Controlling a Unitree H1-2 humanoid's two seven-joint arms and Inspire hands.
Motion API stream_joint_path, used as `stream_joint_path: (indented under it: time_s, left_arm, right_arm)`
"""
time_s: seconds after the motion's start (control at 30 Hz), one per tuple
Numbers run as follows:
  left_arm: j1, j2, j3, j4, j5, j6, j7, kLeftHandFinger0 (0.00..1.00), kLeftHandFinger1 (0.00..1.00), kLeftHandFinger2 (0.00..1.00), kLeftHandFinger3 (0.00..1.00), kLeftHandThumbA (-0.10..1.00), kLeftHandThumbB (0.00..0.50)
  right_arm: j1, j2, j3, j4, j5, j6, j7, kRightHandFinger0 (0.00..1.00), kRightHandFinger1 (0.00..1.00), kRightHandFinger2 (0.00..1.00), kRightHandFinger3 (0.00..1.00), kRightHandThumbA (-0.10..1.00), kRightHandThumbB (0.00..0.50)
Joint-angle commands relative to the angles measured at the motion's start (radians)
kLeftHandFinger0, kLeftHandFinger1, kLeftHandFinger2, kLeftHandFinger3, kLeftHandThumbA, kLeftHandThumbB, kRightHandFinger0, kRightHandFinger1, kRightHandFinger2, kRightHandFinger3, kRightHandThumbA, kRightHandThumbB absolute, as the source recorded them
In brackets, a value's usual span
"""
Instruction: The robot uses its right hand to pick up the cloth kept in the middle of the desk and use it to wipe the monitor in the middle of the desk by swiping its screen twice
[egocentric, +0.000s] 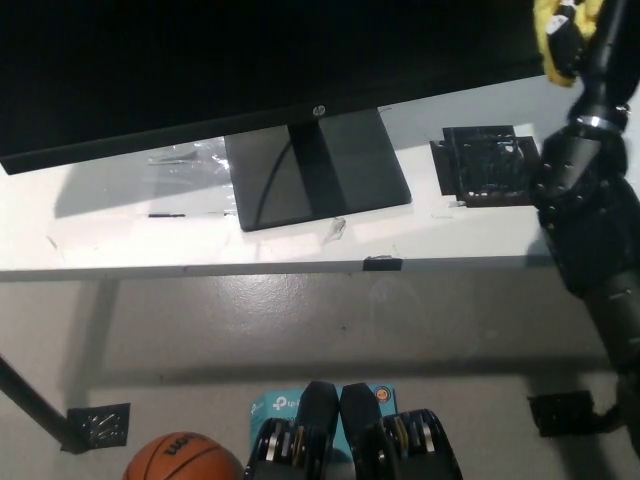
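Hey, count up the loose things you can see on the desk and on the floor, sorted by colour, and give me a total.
Black: 3, the monitor, the mat on the desk, the floor plate
Yellow: 1, the cloth in the right hand
Orange: 1, the basketball
Teal: 1, the box
Total: 6

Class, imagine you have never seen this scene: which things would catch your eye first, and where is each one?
The big black monitor fills the top of the view, its stand on the white desk. At the upper right, the black right hand holds a bright yellow cloth at the monitor's right edge. On the floor at the lower left lies an orange basketball.
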Motion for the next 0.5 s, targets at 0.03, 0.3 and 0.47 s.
stream_joint_path:
  time_s: [0.03, 0.3, 0.47]
  left_arm:
    - [-0.006, 0.017, 0.003, -0.024, 0.013, 0.008, -0.002, 1.00, 1.00, 1.00, 0.87, 0.20, 0.251]
    - [-0.017, 0.022, -0.007, -0.012, 0.018, -0.002, -0.006, 1.00, 1.00, 1.00, 0.87, 0.20, 0.242]
    - [-0.018, 0.020, -0.003, -0.020, 0.013, 0.007, -0.008, 1.00, 1.00, 1.00, 0.87, 0.21, 0.247]
  right_arm:
    - [-0.143, 0.040, 0.016, -0.016, -0.016, -0.012, -0.005, 0.00, 0.00, 0.23, 0.27, -0.10, 0.000]
    - [-0.235, 0.173, 0.045, 0.034, -0.015, 0.005, -0.007, 0.00, 0.00, 0.08, 0.34, -0.10, 0.000]
    - [-0.260, 0.260, 0.086, 0.050, -0.040, 0.003, -0.030, 0.00, 0.00, 0.09, 0.41, -0.10, 0.005]
